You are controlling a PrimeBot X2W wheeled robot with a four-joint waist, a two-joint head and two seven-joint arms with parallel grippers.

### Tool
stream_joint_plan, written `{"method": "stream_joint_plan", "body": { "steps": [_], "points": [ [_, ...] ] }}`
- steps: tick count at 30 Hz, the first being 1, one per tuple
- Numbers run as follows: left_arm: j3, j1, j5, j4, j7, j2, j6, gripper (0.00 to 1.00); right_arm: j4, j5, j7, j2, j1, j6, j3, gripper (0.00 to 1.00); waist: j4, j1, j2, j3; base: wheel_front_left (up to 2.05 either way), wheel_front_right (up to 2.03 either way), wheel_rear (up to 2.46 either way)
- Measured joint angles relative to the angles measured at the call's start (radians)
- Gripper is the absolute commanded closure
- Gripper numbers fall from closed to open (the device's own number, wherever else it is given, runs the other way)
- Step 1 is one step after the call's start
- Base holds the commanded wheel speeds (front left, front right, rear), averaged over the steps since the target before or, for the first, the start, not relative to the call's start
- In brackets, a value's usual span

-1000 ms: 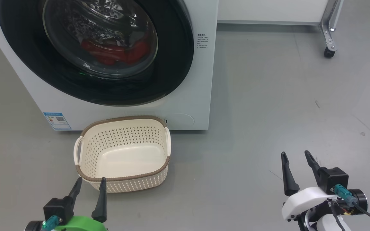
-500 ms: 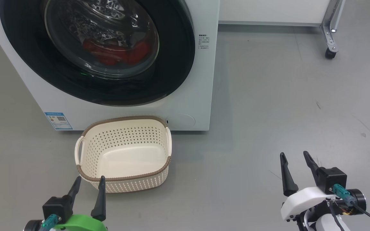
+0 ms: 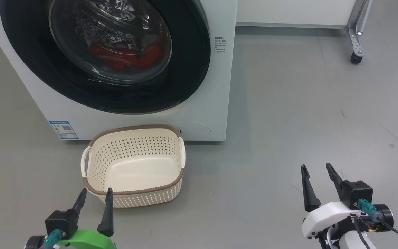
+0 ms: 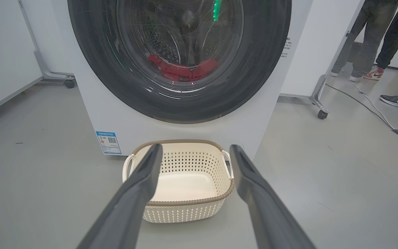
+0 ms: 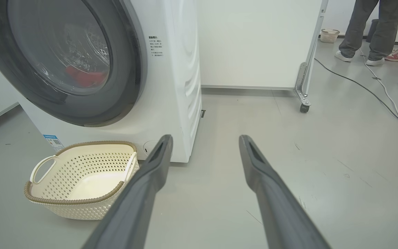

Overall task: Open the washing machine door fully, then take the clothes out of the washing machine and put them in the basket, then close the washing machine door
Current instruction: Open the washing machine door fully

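Washing machine door [image 3: 123, 93], one large round door with a black rim and a bulging glass window, sits shut against the front of the single white washing machine [image 3: 216, 103] at the far left of the scene. Behind the glass, low in the drum, lies a heap of red clothes [image 3: 123, 58]; how many pieces it holds cannot be told. One small blue label [image 3: 63, 129] is stuck at the machine's lower left corner.

One cream perforated basket [image 3: 143, 199] with a brown rim and two side handles stands on the grey floor [image 3: 288, 103] just before the machine, under the door's lower edge. Its far rim is close to the machine's base, and whether they touch cannot be told.

Two end effectors hang at the near edge. The left end effector [image 3: 96, 191] is at the near side of the basket, its two dark fingers spread and gripping nothing, the tips by the near rim. The right end effector [image 3: 315, 166] is well apart to the right above the floor, its two fingers likewise spread with nothing between them.

Right of the machine's side edge the floor runs wide to a white panel [image 3: 288, 10] on a metal leg with one caster [image 3: 355, 58]. Farther right, in the right wrist view, a cable [image 5: 358, 86] crosses the floor, the legs [image 5: 361, 27] of at least two persons stand there, and a second small basket [image 5: 329, 35] sits far off.
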Motion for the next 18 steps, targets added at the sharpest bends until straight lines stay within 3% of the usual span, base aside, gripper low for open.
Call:
{"method": "stream_joint_plan", "body": {
  "steps": [12, 18],
  "points": [
    [0.006, -0.026, 0.0, -0.014, 0.0, -0.002, -0.001, 0.0, -0.065, 0.009, -0.017, -0.002, -0.059, 0.002, -0.006, 0.0, 0.01, 0.0, 0.0, 0.048, 0.0, 0.0, 0.0],
    [0.006, -0.055, 0.0, -0.04, 0.0, -0.003, -0.009, 0.0, -0.096, 0.01, -0.017, -0.014, -0.095, 0.029, -0.006, 0.0, 0.019, 0.0, 0.0, 0.093, 0.0, 0.0, 0.0]
  ]
}}
